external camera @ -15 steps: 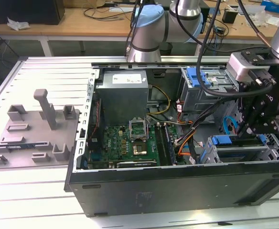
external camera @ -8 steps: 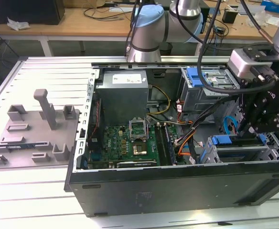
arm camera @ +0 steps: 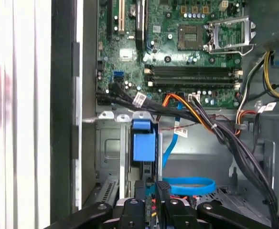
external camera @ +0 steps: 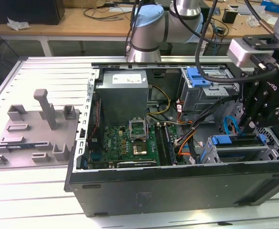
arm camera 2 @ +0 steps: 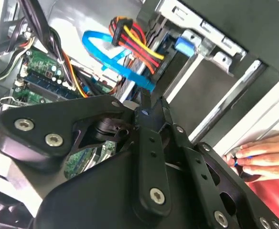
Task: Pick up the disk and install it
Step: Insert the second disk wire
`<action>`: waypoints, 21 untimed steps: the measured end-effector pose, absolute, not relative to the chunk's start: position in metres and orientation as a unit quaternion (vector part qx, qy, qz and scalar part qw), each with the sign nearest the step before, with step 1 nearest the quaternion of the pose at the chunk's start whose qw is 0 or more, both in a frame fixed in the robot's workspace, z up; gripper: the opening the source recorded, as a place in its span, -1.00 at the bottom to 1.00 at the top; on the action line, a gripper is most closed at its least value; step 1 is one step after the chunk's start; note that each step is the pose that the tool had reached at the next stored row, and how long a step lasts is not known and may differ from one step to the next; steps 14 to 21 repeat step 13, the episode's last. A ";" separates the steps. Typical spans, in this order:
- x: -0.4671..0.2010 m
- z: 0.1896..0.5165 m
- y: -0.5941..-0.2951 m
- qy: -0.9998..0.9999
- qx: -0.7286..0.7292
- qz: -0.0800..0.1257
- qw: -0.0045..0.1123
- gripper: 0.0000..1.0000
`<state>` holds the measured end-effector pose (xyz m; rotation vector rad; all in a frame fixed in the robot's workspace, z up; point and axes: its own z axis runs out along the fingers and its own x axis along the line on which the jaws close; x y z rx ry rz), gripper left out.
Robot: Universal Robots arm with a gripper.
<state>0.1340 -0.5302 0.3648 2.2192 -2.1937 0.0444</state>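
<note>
Fingers of our gripper (external camera: pixel 248 128) hang just above the disk (external camera: pixel 237 148) in its bay, seemingly seating it, with a small gap between them.

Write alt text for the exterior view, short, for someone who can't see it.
A robot arm's black gripper hangs over the drive bay at the exterior view's right of an open computer case, just above a blue-framed disk. The green motherboard lies exposed.
</note>
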 end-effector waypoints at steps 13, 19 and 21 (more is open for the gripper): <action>0.121 0.372 -0.529 -0.703 0.711 0.020 0.009 -0.79; 0.121 0.372 -0.529 -0.703 0.711 0.020 0.009 -0.79; 0.121 0.372 -0.529 -0.703 0.711 0.020 0.009 -0.79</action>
